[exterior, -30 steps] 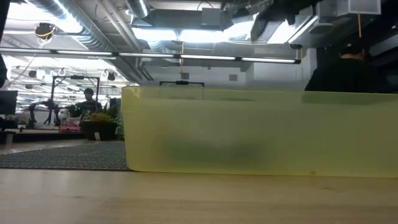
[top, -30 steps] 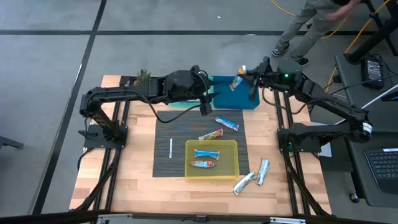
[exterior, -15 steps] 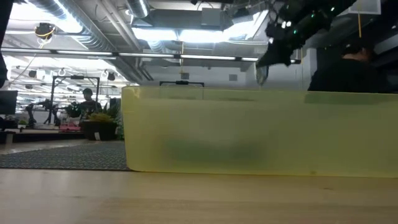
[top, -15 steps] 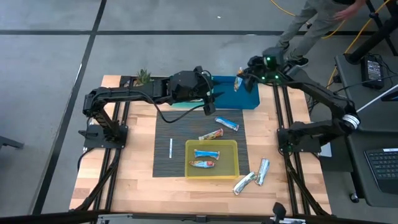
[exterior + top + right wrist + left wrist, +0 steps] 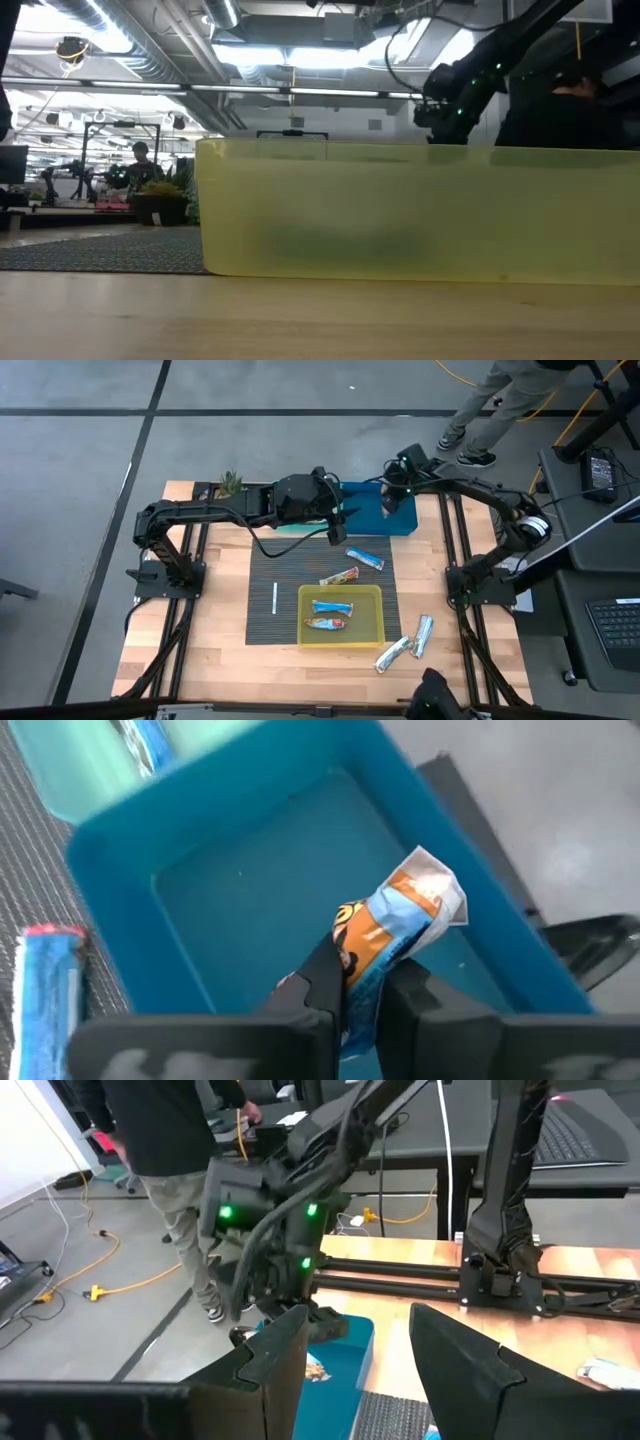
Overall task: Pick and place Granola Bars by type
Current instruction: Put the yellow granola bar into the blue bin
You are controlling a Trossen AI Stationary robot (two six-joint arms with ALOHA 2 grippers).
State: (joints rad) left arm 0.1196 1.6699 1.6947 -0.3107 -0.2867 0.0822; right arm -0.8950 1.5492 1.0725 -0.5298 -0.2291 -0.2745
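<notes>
My right gripper (image 5: 391, 502) hangs over the blue bin (image 5: 372, 523) at the table's far edge, shut on an orange-and-blue granola bar (image 5: 400, 925). My left gripper (image 5: 330, 532) waits open above the mat's far edge, next to the teal bin (image 5: 290, 527). A blue bar (image 5: 365, 559) and an orange-brown bar (image 5: 340, 576) lie flat on the striped mat. Two bars (image 5: 332, 615) lie inside the yellow bin (image 5: 378, 622). Two silver-blue bars (image 5: 408, 644) rest on the wood near the right edge. My right gripper pinches the orange-and-blue bar between its two fingers (image 5: 322, 982) at one end of the wrapper (image 5: 360, 970). The fingers point down from above. The bar is lifted clear and its free end (image 5: 432, 885) sticks out past the fingertips toward the blue bin's floor.
A thin white stick (image 5: 275, 598) lies on the mat's left part. A small plant (image 5: 231, 482) stands at the far left corner. The yellow bin's wall (image 5: 400, 215) fills the low view. A person (image 5: 505, 395) stands beyond the table's far right corner.
My right gripper has turned at the wrist and gone down toward the blue bin, still shut on the bar; its arm has swung in over the far right corner. In the low view it has dropped into sight behind the yellow bin.
</notes>
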